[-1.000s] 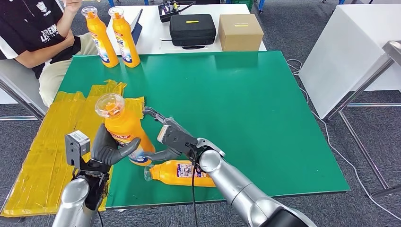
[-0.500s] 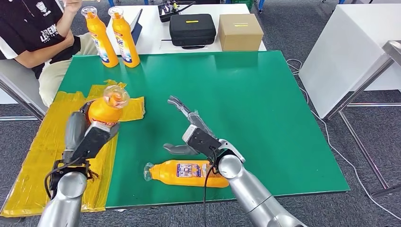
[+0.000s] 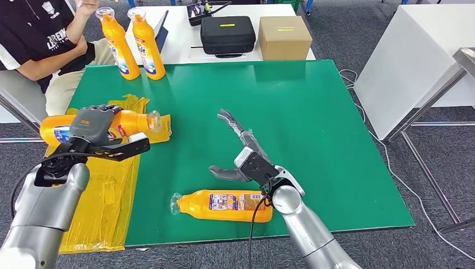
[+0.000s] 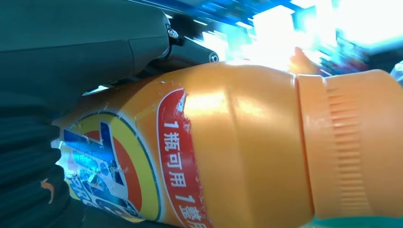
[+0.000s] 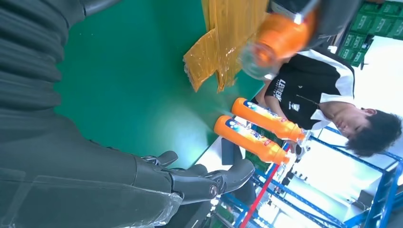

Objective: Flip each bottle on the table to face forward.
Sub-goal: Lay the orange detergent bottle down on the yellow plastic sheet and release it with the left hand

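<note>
My left hand [image 3: 92, 124] grips an orange bottle [image 3: 126, 124] and holds it on its side above the yellow sheet [image 3: 106, 185], its clear cap toward the table's middle. Close up, that bottle [image 4: 237, 147] shows a red and blue label. A second orange bottle [image 3: 224, 205] lies flat near the front edge of the green table [image 3: 313, 117], cap to the left. My right hand [image 3: 242, 154] hovers just behind it, fingers spread, holding nothing. Two more orange bottles [image 3: 133, 42] stand upright at the far left corner, seen sideways as the two bottles [image 5: 259, 126].
A person [image 3: 45, 39] sits at the far left by the upright bottles. Behind the green table a white table [image 3: 179, 39] carries a black case [image 3: 228, 35] and a cardboard box [image 3: 284, 37]. Another white table [image 3: 414, 56] stands to the right.
My left hand has tipped its bottle from upright to lying sideways and carried it left over the yellow sheet. My right hand has let go of it and drawn back to the right, fingers spread.
</note>
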Motion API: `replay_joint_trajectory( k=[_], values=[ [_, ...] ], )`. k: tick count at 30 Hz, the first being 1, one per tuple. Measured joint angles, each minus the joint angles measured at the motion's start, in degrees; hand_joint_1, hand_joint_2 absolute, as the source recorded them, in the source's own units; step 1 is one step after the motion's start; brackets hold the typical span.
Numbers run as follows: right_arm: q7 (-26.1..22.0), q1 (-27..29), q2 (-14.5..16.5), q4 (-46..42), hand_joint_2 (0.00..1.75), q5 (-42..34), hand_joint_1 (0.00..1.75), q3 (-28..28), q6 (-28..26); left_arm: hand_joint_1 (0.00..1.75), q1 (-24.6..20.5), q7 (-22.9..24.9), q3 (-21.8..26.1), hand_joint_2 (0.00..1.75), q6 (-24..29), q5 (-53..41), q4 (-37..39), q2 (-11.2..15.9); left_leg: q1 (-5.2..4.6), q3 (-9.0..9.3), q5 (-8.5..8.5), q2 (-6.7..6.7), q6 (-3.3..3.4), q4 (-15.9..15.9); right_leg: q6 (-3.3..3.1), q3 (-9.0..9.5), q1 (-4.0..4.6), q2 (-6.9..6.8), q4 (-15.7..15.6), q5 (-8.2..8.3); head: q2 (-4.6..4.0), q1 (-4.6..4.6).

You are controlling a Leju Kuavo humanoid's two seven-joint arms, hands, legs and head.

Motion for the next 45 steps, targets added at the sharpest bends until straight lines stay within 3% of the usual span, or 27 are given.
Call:
replay_joint_trajectory(
  k=[4,10,16,23,32,45],
  values=[
    [-0.2,0.0,0.0,0.0,1.75,-0.2,0.0,-0.4,0.4,1.75,-5.2,-3.8,-2.1,1.75,-2.7,1.9,7.5,2.6,0.01,-0.01,0.0,0.03,0.0,0.0,0.0,-0.01,0.0,0.04,0.0,0.0,-0.01,-0.02],
    [-0.3,-0.1,-0.2,0.3,1.75,-1.5,0.0,-0.5,1.2,1.75,-14.0,-10.9,-5.6,1.75,-14.9,7.7,19.2,6.8,0.05,-0.04,0.01,0.03,-0.02,0.0,0.0,-0.04,0.02,0.05,0.1,0.0,0.01,-0.01],
    [-0.2,-0.1,-0.4,0.5,1.75,-1.9,0.0,-0.5,1.2,1.75,-19.5,-11.9,-7.5,1.75,-17.9,9.3,26.3,9.2,0.05,-0.05,0.02,-0.05,-0.03,0.0,0.0,-0.03,0.02,0.01,0.1,0.0,-0.01,0.0],
    [0.3,-0.1,-0.3,1.5,1.75,-3.0,0.0,-0.5,1.6,1.75,-23.8,-13.0,-9.8,1.75,-27.7,11.7,31.5,11.5,0.04,-0.07,0.04,-0.04,-0.05,0.0,0.0,-0.03,0.02,0.01,0.1,0.0,0.01,0.01],
    [0.3,0.0,-0.3,2.6,1.75,-3.2,0.0,-0.4,1.6,1.75,-25.4,-13.1,-11.7,1.75,-29.7,12.7,34.5,12.4,0.04,-0.07,0.05,-0.08,-0.06,0.0,0.0,-0.02,0.01,-0.02,0.1,0.0,-0.01,0.01],
    [1.2,-0.1,0.4,3.2,1.75,-3.7,0.0,-0.4,1.6,1.75,-24.3,-13.5,-12.7,1.75,-28.8,16.9,36.0,12.0,0.04,-0.07,0.05,-0.09,-0.06,0.0,0.0,-0.03,0.01,-0.02,0.1,0.0,0.0,0.0]
  ],
)
